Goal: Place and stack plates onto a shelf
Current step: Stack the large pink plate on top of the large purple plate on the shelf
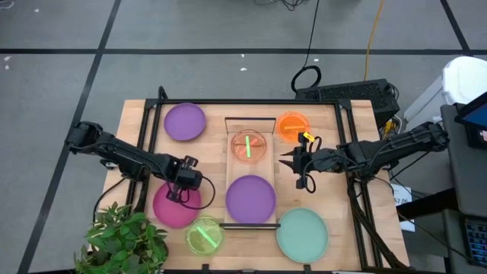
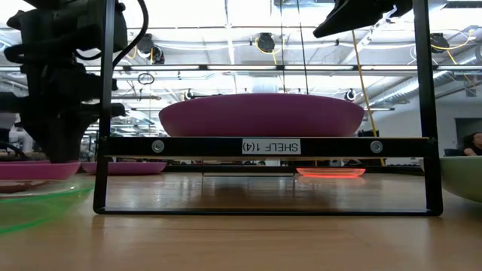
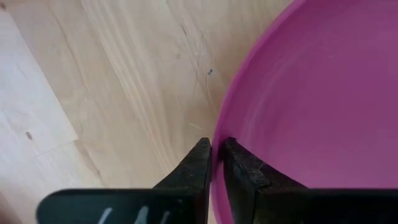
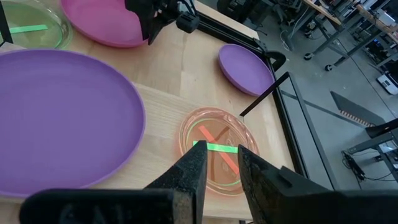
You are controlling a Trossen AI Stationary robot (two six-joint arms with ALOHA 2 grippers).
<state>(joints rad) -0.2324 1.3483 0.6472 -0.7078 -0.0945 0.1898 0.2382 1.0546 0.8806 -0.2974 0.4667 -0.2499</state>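
Magenta plate point(image 1: 173, 207) near the table's point(image 1: 358, 236) front-left corner, its rim pinched by the left gripper point(image 1: 178, 193).

In the left wrist view the two fingers point(image 3: 198, 163) stand almost together with the plate's thin rim between them, one outside and one inside, so the grip looks made. To do the lift well, I judge the rim should sit deep between the pads, and the plate should rise level and clear the neon green plate point(image 1: 204, 236) just beside it before crossing to the shelf point(image 1: 231, 164). The shelf already carries a purple plate point(image 1: 250, 198) and a pink-red plate point(image 1: 249, 145). The right gripper point(image 1: 297, 167) hovers above the shelf's right edge, fingers slightly parted, holding nothing. The shelf's frame bears a label point(image 2: 270, 147) that reads, upside down, "SHELF 1(4)".
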